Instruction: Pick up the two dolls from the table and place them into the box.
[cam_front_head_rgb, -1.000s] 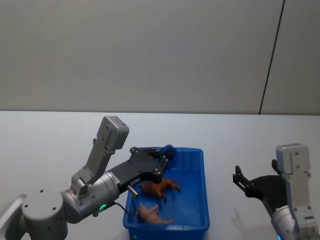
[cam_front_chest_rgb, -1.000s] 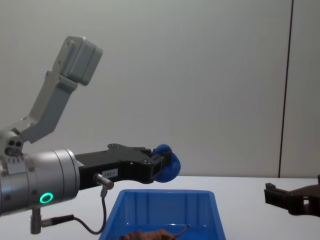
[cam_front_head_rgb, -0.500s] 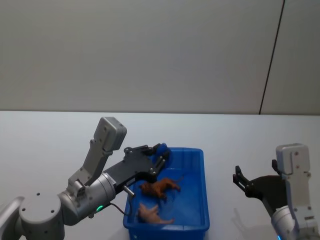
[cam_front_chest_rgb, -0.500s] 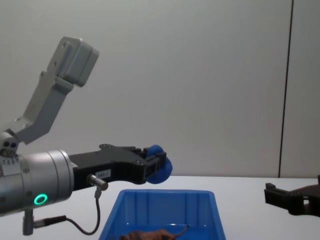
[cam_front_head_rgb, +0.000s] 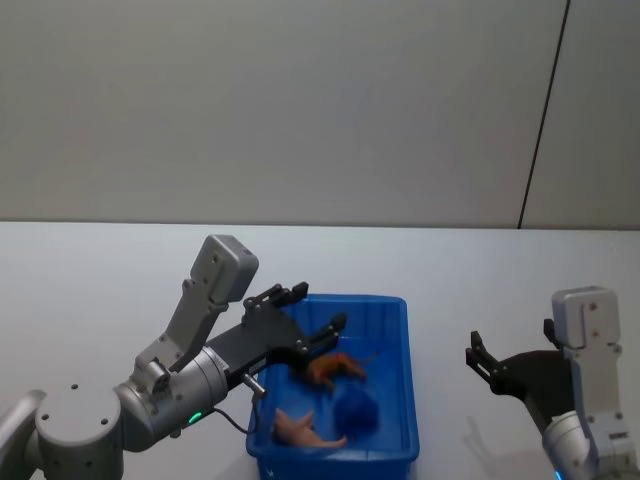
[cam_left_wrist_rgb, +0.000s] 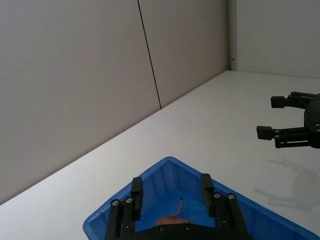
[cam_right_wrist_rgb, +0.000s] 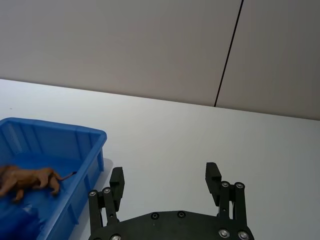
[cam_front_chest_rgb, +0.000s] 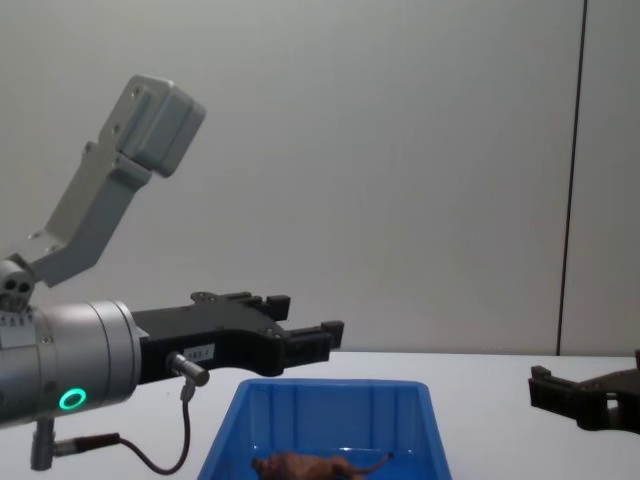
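The blue box (cam_front_head_rgb: 392, 330) stands on the white table (cam_front_head_rgb: 100, 270). Inside it lie a reddish-brown doll (cam_front_head_rgb: 335, 368), a pale pink doll (cam_front_head_rgb: 305, 428) and a dark blue rounded object (cam_front_head_rgb: 353, 410). My left gripper (cam_front_head_rgb: 314, 309) hovers above the box's far left corner, open and empty. In the chest view the left gripper (cam_front_chest_rgb: 300, 318) is above the box (cam_front_chest_rgb: 330, 420), with the brown doll (cam_front_chest_rgb: 315, 465) below it. My right gripper (cam_front_head_rgb: 485, 362) stays open to the right of the box, also empty. The right wrist view shows the brown doll (cam_right_wrist_rgb: 30, 179) and the blue object (cam_right_wrist_rgb: 20, 220).
White tabletop stretches around the box on all sides. A plain wall with a dark vertical seam (cam_front_head_rgb: 545, 110) rises behind the table. My right gripper (cam_left_wrist_rgb: 290, 127) appears far off in the left wrist view, over bare table.
My left gripper was shut on the dark blue object above the box. It has opened, and the object now lies in the box. The brown doll shifted slightly. The right arm stayed still.
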